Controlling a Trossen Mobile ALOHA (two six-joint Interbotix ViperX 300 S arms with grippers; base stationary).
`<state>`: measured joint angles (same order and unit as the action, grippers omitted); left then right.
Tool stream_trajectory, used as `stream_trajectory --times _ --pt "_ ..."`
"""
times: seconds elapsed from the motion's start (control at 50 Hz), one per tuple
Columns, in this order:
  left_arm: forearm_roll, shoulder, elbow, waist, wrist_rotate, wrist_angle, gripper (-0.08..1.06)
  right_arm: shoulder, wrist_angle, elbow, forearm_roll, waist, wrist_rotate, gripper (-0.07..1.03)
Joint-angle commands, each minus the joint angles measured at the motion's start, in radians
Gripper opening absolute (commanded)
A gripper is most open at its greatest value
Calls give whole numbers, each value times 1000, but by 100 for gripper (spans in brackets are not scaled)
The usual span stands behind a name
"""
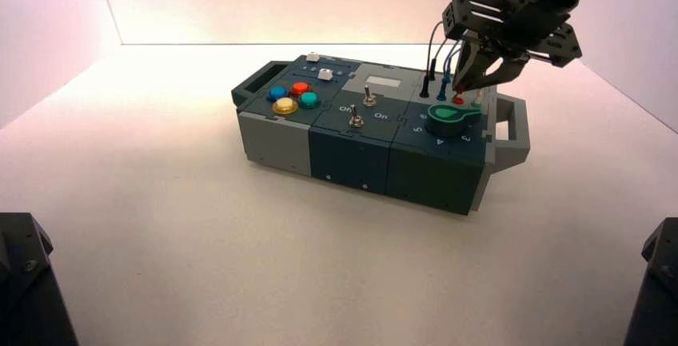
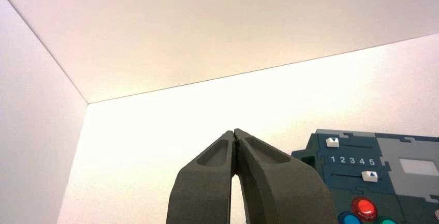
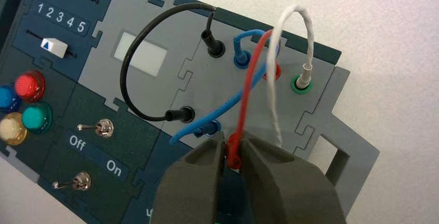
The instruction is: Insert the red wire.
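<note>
Gripping the red wire by its plug, the right end effector hovers over the box's right end, close to its far right corner, beside the green knob. Parked at the worktop's near left corner, the left end effector is clenched on nothing.
</note>
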<state>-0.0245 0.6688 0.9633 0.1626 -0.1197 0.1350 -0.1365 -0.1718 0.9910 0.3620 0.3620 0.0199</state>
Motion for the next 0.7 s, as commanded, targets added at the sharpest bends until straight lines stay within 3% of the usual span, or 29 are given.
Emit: stream_trajectory --times 0.02,0.1,0.7 --pt "0 8 -12 2 2 -11 -3 -6 11 -14 -8 -6 -2 3" --pt "-2 8 -12 2 2 -11 -3 -6 11 -14 -17 -8 -2 -3" --pt "0 8 -11 2 2 -14 -3 -23 -69 -75 -75 -8 2 -2"
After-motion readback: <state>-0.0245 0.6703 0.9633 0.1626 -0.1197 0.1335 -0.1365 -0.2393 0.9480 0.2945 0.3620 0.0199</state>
